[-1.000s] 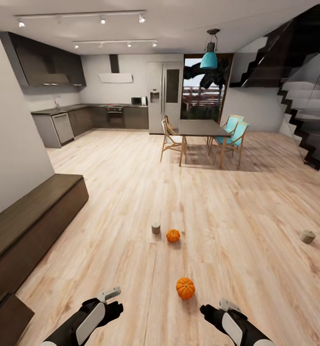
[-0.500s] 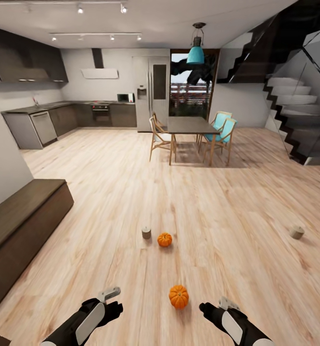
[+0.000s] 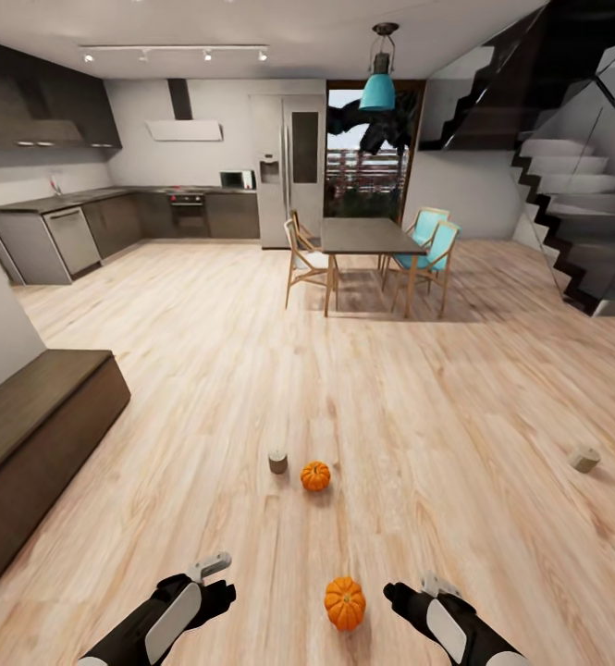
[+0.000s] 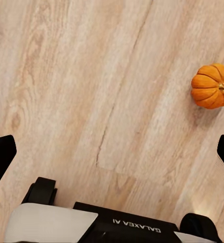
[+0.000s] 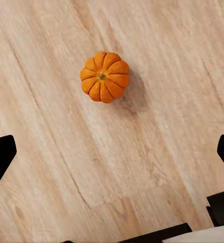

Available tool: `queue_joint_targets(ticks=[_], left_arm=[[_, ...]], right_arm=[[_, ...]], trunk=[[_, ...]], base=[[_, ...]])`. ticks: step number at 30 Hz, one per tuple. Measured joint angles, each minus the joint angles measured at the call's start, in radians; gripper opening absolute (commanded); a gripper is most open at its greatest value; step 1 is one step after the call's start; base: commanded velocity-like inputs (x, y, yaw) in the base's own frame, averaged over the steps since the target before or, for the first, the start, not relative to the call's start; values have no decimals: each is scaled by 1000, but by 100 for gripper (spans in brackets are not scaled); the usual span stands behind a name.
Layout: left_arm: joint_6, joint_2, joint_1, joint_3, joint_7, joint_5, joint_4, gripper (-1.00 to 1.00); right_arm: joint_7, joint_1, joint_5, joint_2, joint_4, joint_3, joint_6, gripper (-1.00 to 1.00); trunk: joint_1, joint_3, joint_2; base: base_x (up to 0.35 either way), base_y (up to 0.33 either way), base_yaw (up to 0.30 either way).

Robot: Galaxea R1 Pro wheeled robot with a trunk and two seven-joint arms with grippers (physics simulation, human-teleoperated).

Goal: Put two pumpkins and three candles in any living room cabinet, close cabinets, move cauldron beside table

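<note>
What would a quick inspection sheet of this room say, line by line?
Surface: pale wooden floor, bare around the items.
Job's things: near pumpkin on the floor between both arms; far pumpkin beside a candle; second candle far off to the right; dark cabinet at the left wall, shut as far as visible.
Clutter: nothing seen.
Grippers: left gripper and right gripper hang low, jaws open, holding nothing.
Cables: nothing seen.
Surroundings: dining table with chairs, kitchen, staircase.
</note>
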Motion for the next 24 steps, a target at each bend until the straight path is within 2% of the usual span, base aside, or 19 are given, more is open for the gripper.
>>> queue_joint_targets(ticks=[17,24], left_arm=[[0,0,0,0,0,0,0,100],[0,0,0,0,0,0,0,100]], right_arm=[[-1,0,0,1,0,1,0,100],[1,0,0,1,0,1,-1,100]], trunk=[[0,-28,0],[0,-36,0]], base=[[262,-225,0],[207,-46,0]])
